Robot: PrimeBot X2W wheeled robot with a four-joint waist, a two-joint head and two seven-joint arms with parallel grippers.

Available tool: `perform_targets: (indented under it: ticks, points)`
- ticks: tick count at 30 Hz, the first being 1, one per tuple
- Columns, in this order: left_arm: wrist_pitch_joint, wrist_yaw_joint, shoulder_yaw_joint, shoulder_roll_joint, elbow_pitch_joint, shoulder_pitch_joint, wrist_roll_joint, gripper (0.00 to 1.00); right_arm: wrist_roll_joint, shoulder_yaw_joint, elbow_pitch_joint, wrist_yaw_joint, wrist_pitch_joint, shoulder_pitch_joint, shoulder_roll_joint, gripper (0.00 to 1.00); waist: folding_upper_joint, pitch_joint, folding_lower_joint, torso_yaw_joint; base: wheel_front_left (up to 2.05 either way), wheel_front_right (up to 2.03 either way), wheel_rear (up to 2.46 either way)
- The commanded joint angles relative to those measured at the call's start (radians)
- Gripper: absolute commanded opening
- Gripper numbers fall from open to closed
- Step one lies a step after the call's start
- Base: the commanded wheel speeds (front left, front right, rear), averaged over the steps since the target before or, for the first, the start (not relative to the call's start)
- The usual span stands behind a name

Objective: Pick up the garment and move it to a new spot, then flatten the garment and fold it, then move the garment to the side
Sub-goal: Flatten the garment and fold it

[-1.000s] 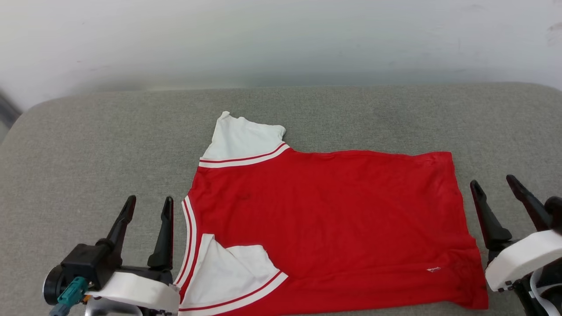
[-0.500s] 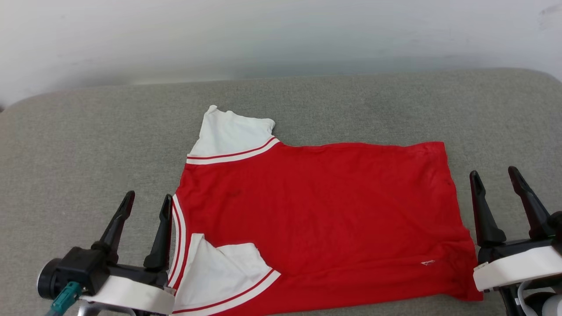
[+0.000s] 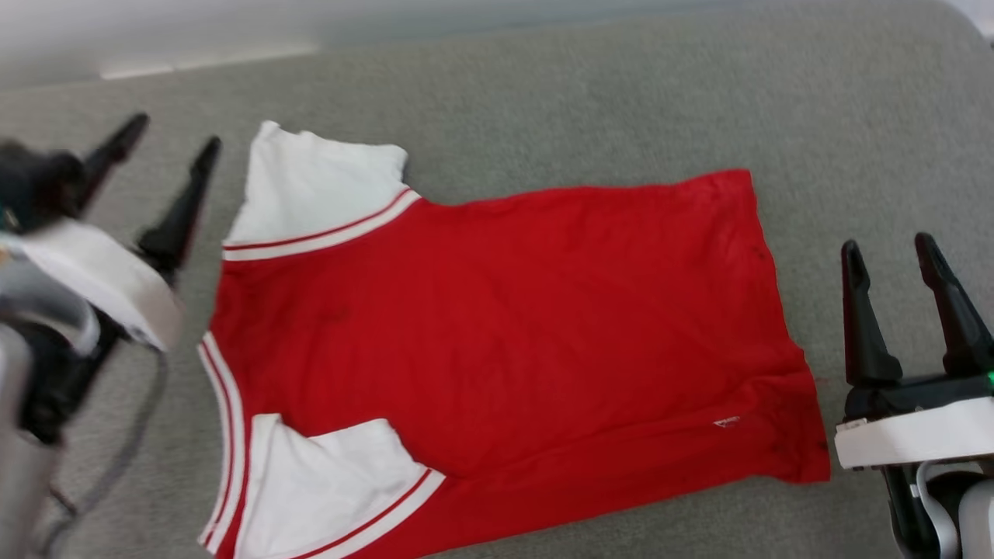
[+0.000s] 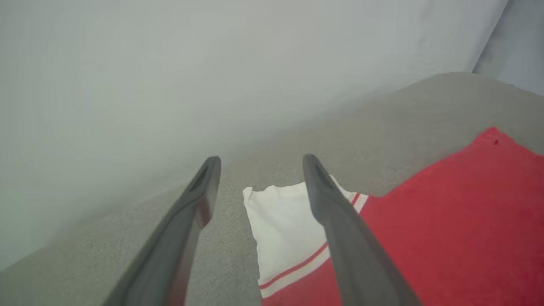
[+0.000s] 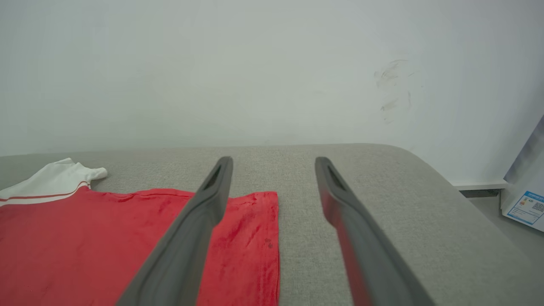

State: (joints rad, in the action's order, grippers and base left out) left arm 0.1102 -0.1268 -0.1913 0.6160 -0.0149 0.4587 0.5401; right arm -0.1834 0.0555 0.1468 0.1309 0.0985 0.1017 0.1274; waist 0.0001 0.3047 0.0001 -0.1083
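On the grey cushion (image 3: 543,93), the red garment (image 3: 505,310) lies flat, white-sleeved

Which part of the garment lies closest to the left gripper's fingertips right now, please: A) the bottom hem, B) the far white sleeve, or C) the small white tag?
B: in the head view the left gripper, open and holding nothing, points up just beside the far white sleeve of the garment, and the left wrist view shows that sleeve lying just ahead of it.
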Motion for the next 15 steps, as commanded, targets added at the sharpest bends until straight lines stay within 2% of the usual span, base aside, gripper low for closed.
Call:
perform_targets:
  ticks: [1, 5, 8, 11, 15]
  points:
    - [0.058, -0.001, -0.015, 0.040, 0.016, 0.049, 0.024, 1.00, 0.002, -0.003, 0.001, 0.000, 0.010, 0.023, -0.010, 1.00, -0.0001, 0.071, -0.0001, -0.059, 0.00, 0.00, 0.00]
    - [0.264, -0.003, -0.087, 0.157, 0.065, 0.214, 0.151, 1.00, -0.005, -0.014, -0.010, -0.001, 0.027, 0.048, -0.025, 1.00, -0.0001, 0.134, -0.0001, -0.106, 0.00, 0.00, 0.00]
    - [0.403, -0.002, -0.139, 0.223, 0.134, 0.337, 0.227, 1.00, -0.007, -0.024, -0.025, 0.000, 0.041, 0.067, -0.036, 1.00, -0.0001, 0.173, -0.0001, -0.133, 0.00, 0.00, 0.00]
    - [0.516, -0.002, -0.173, 0.252, 0.215, 0.444, 0.281, 1.00, -0.010, -0.032, -0.042, 0.000, 0.054, 0.081, -0.045, 1.00, -0.0001, 0.208, -0.0001, -0.161, 0.00, 0.00, 0.00]
    - [0.663, 0.003, -0.187, 0.238, 0.334, 0.550, 0.330, 1.00, -0.017, -0.047, -0.066, 0.000, 0.072, 0.100, -0.056, 1.00, -0.0001, 0.246, -0.0001, -0.190, 0.00, 0.00, 0.00]
